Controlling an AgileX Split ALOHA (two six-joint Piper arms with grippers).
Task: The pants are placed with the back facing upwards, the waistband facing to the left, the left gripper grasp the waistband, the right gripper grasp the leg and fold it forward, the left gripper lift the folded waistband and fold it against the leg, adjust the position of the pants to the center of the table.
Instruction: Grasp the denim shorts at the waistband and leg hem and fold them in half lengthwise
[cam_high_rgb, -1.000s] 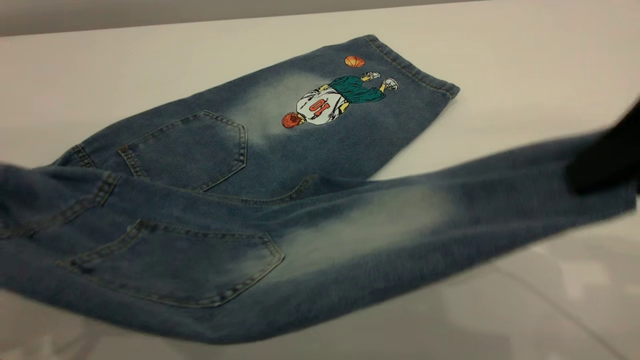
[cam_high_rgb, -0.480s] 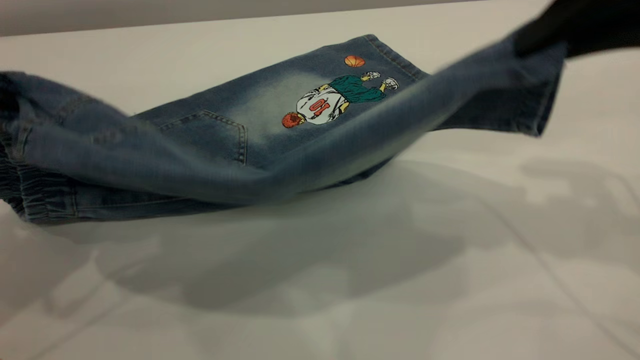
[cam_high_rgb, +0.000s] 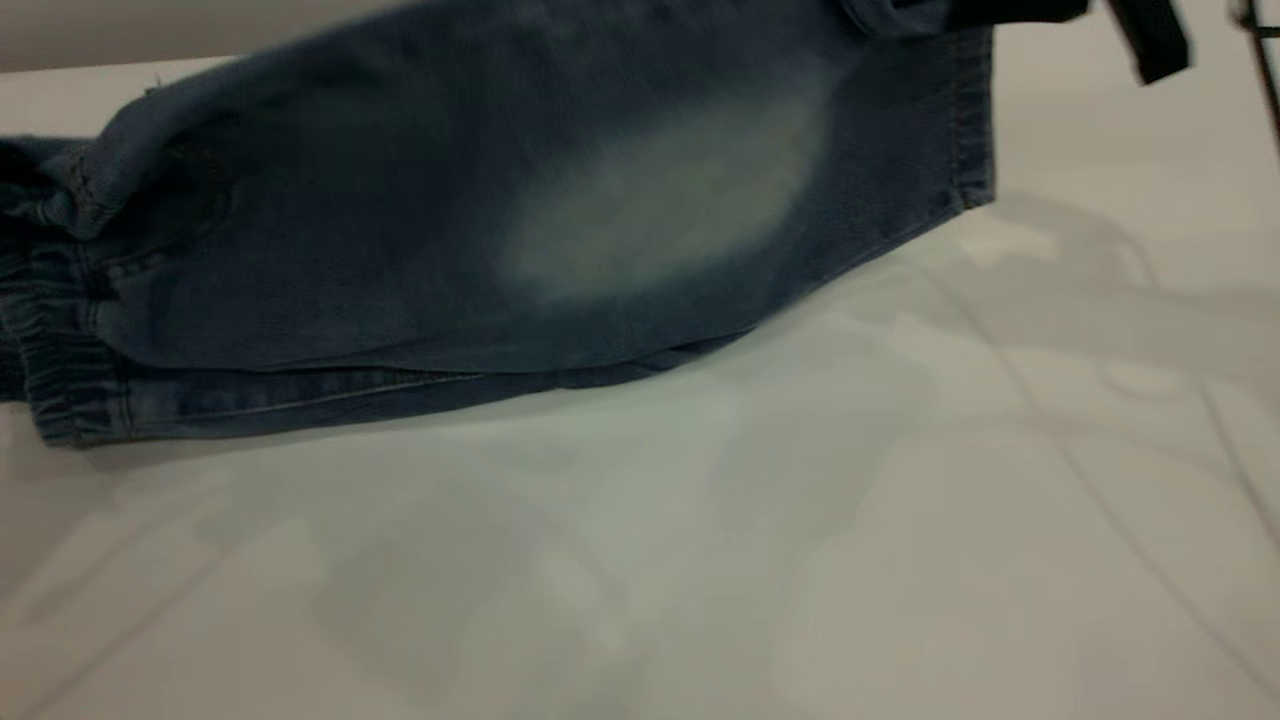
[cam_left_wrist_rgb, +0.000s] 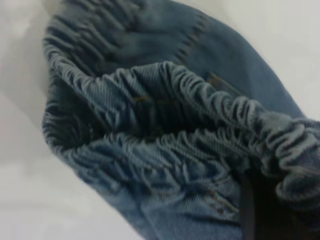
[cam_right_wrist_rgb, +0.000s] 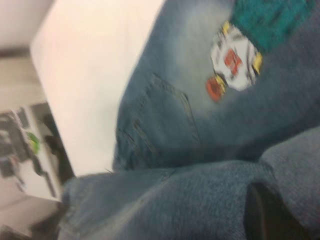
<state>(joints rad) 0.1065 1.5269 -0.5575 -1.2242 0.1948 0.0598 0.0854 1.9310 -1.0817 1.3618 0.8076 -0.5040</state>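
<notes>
Since half a second ago the leg (cam_high_rgb: 660, 200) has swung up and over, so its pale oval patch now faces the outside camera and hides the cartoon print from that view. One pair of pants (cam_high_rgb: 450, 250) lies toward the left and far side of the one white table (cam_high_rgb: 900, 520), folded lengthwise, with one lower layer showing as a strip along the near edge. The right gripper (cam_high_rgb: 1010, 10) sits at the top edge of the outside view, directly above the hem, closed on the leg's cloth, which hangs down from it. Its wrist camera shows one pocket (cam_right_wrist_rgb: 160, 120) and the cartoon print (cam_right_wrist_rgb: 235, 62) beneath the lifted leg. The waistband (cam_left_wrist_rgb: 165, 125) bunches at the pants' left end; the left gripper (cam_left_wrist_rgb: 260, 210) is a dark shape tucked against its gathers, and whether it is clamped cannot be told.
</notes>
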